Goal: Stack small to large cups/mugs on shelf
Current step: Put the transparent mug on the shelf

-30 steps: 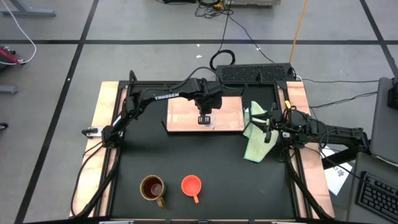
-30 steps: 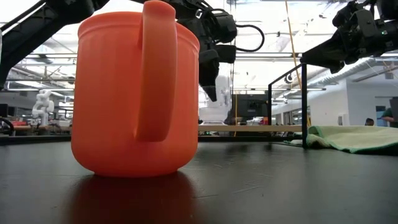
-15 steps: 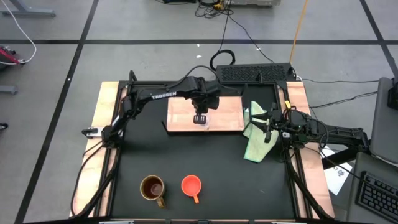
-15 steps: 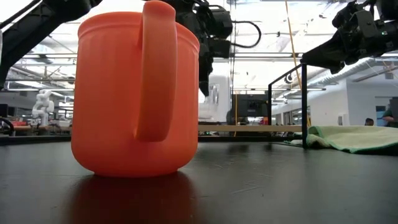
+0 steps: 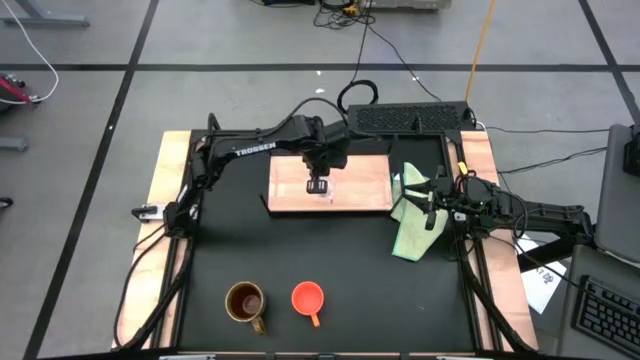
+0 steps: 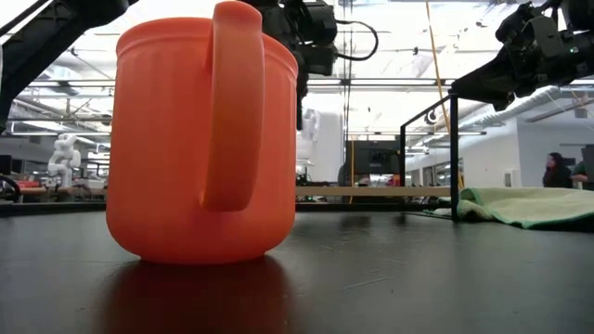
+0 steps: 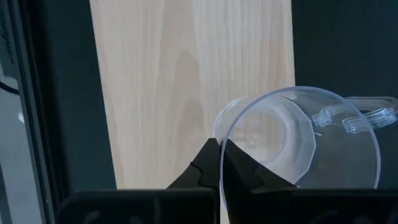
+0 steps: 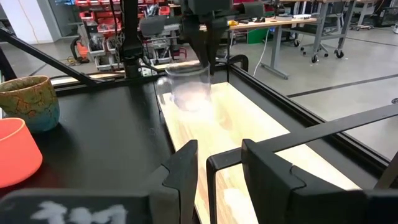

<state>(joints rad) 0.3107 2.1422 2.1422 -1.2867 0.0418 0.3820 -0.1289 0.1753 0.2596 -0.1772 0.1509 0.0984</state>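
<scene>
Shelf (image 5: 365, 185), the light-wood board with its dark frame, lies at the far middle of the black table (image 5: 330, 250), with a pale green cloth (image 5: 408, 228) just beside it. Near the front edge stand the brown mug (image 5: 246, 303) and, beside it, the orange cup (image 5: 308, 298), both well apart from the board. The left gripper (image 5: 320, 185) hangs over the shelf with its fingers pinched together on the rim of the clear glass cup (image 7: 305, 140), which is held upright and seems just off the wood, though contact cannot be told. The right gripper (image 8: 214, 165) waits over the cloth at the table's right side, fingers partly apart and holding nothing. To do this step well, the left arm should likely lower the cup straight down until its base sits flat, with room left beside it for the two larger cups, and part its fingers only then.
</scene>
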